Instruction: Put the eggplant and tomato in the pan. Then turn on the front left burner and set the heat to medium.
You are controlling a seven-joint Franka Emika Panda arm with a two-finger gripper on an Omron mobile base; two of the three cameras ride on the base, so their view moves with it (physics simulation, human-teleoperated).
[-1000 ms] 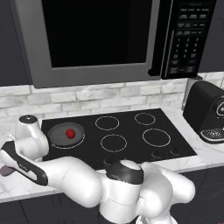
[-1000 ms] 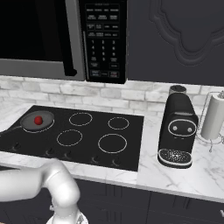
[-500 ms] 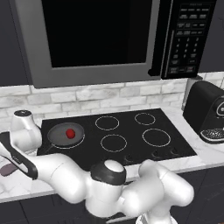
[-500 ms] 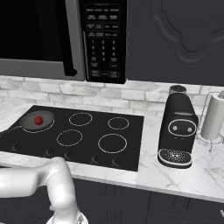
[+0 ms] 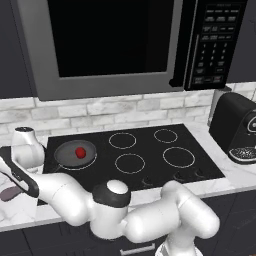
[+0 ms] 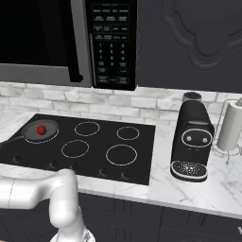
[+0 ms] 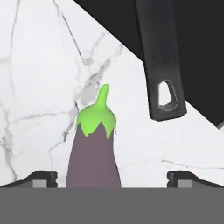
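While the arm bends low toward the left end of the counter [image 5: 20,212] in the left base view, the tomato [image 5: 79,151] sits in the pan [image 5: 75,154] on the front left burner [image 5: 92,156] of the black cooktop [image 5: 150,155]. A purple patch of the eggplant [image 5: 9,193] shows on the marble beside the arm.

From the right base view, the tomato [image 6: 41,129] rests inside the pan [image 6: 40,131], whose handle points left.

Seen in the hand view, the eggplant [image 7: 93,151] lies on the marble between the wide-open tips of the end effector [image 7: 112,178], which grips nothing. The pan handle [image 7: 159,61] ends just beside the stem.
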